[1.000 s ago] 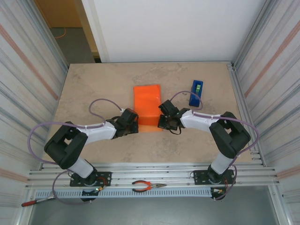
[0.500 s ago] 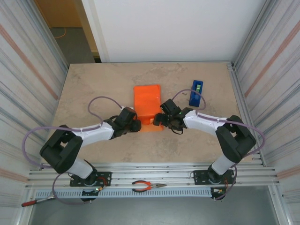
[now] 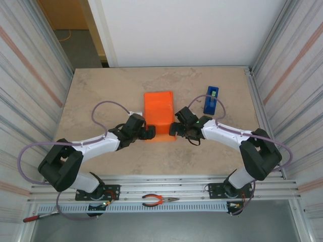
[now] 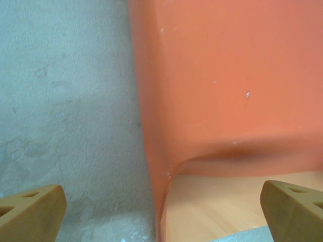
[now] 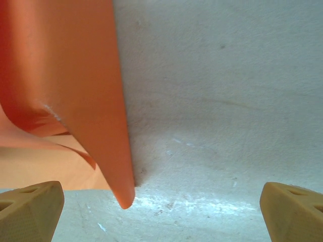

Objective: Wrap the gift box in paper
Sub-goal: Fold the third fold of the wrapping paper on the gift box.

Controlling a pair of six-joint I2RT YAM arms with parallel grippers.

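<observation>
**Beige tabletop, orange paper folded lengthwise, both claws open**

Beige mottled tabletop point(image 3: 101, 96) is seen between ribbed metal side walls, and the paper point(image 3: 159, 111) is laid at its middle. Its long axis is run from the near edge toward the far wall, and its near end is flanked by the two grippers. The sheet is folded into a narrow oblong packet, plain bright orange and matte. The far part is seen raised and boxy, the near part lower and paler. From the left wrist, a rounded fold is seen along one side, with the near edge lifted and a paler inner face exposed. The left gripper point(image 3: 149, 133) is held just beside the packet's near left corner, jaws spread wide, nothing gripped. The right gripper point(image 3: 174, 129) is placed at the near right corner, likewise spread and empty. A blue tape dispenser point(image 3: 211, 100) is set well apart to the right. Red-handled pliers point(image 3: 159, 200) are laid on the rail between the arm bases.
</observation>
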